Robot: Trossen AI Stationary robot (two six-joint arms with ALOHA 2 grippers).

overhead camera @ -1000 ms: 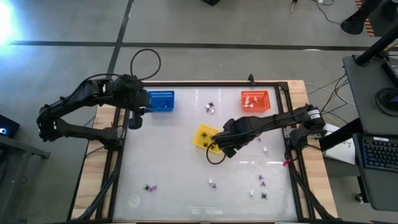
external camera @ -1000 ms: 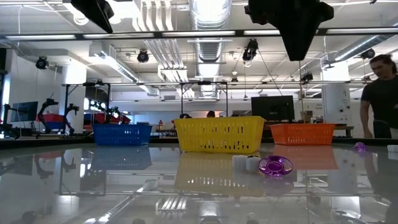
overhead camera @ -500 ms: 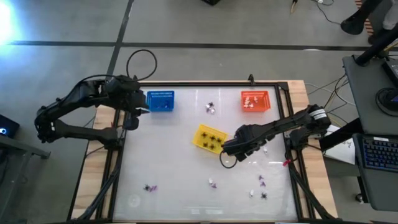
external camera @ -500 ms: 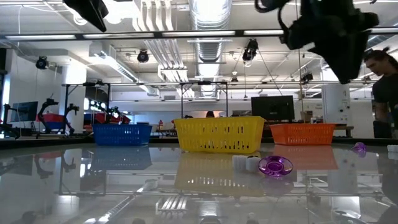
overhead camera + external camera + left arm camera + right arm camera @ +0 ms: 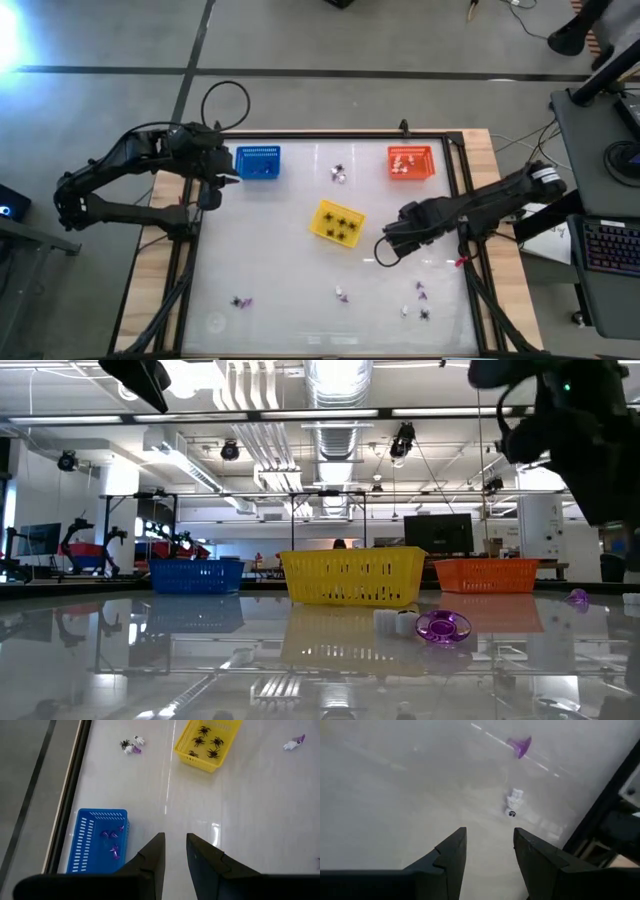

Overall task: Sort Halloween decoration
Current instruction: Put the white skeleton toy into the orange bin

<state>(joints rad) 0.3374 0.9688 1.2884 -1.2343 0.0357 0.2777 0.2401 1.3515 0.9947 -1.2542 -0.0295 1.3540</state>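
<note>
The Halloween decoration lies scattered on the white table: black spiders in the yellow basket (image 5: 337,222), purple bits in the blue basket (image 5: 100,847), white bits in the orange basket (image 5: 411,162). Loose pieces lie near the far edge (image 5: 339,174) and the near edge (image 5: 343,294). My right gripper (image 5: 390,243) hangs open above the table, right of the yellow basket. Just ahead of its fingers lie a white piece (image 5: 512,802) and a purple piece (image 5: 520,744). My left gripper (image 5: 175,855) hovers beside the blue basket, slightly open, with nothing between its fingers.
A dark frame (image 5: 455,200) runs around the table top; its right rail is close to my right arm. More loose pieces lie near the front right corner (image 5: 421,303) and front left (image 5: 240,301). The low view shows a purple piece (image 5: 443,626) before the yellow basket (image 5: 352,576).
My right gripper has gone from above the yellow basket toward the table's right edge and has come down. The baskets and loose pieces have stayed where they were.
</note>
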